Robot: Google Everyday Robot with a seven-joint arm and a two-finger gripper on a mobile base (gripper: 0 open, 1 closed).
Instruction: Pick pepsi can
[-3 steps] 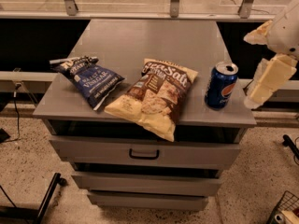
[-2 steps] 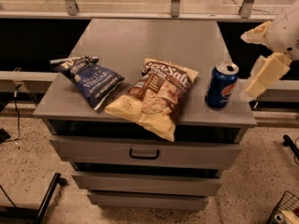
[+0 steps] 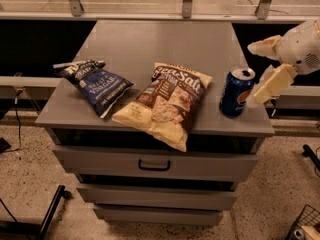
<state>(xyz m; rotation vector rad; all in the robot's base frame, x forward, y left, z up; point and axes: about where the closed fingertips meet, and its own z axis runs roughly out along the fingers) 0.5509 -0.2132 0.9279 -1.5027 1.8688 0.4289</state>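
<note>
The grey surface (image 3: 150, 41) carries three things: a can (image 3: 236, 95) standing just beside the gripper (image 3: 255, 73), whose fingers (image 3: 274, 81) are spread at the right edge; a tan bag (image 3: 167, 104) farther off; a blue bag (image 3: 97, 84) farthest.

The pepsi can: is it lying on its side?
No, the pepsi can stands upright on the cabinet top, with the pincer close beside it.

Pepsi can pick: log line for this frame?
phase: pre-grasp | pepsi can: upright on cabinet top | gripper: beside can, jaws open, can not gripped | blue chip bag, tan chip bag: apart from can
</note>
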